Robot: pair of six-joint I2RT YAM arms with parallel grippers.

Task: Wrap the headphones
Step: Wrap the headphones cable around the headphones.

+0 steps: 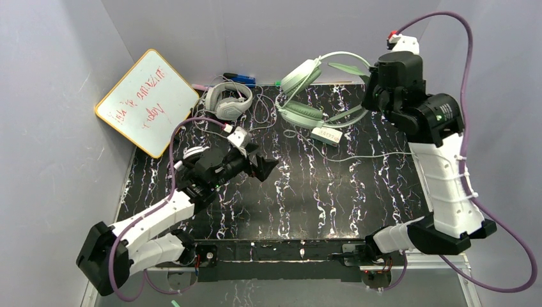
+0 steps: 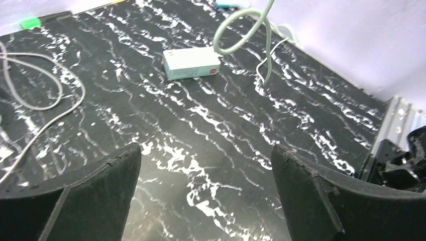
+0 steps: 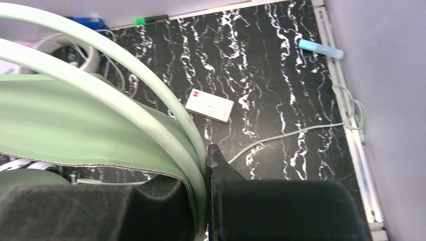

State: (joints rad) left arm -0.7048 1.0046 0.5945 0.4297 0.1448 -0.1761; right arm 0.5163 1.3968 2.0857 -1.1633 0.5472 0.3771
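Mint-green headset [image 1: 305, 105] at the far edge of the table [image 1: 300, 211], right of centre. Its headband [image 3: 125, 85] is taken from the right-edge side by the right gripper [image 1: 369, 96]. In the right wrist view both fingers sit closed against the band, with no gap showing. Whether the lower earcup rests on the table cannot be told.

The pale cable [image 1: 377, 155] drops from the headset toward the near edge. It then runs roughly parallel to the far edge, out to the right edge, where its end lies looped. A small white box [image 1: 327, 135] lies just on the near side of the headset, between it and the left gripper [image 1: 267, 167].

That gripper hangs over the middle-left of the table, its jaws spread wide and holding nothing, pointing toward the right edge.

Judged relation: the slack to be wound lies to the right of the free gripper and nearer the right arm, which is occupied. The left arm would therefore have to reach across.

Grey headset [image 1: 228, 101] lies at the far edge, left of centre, untouched.
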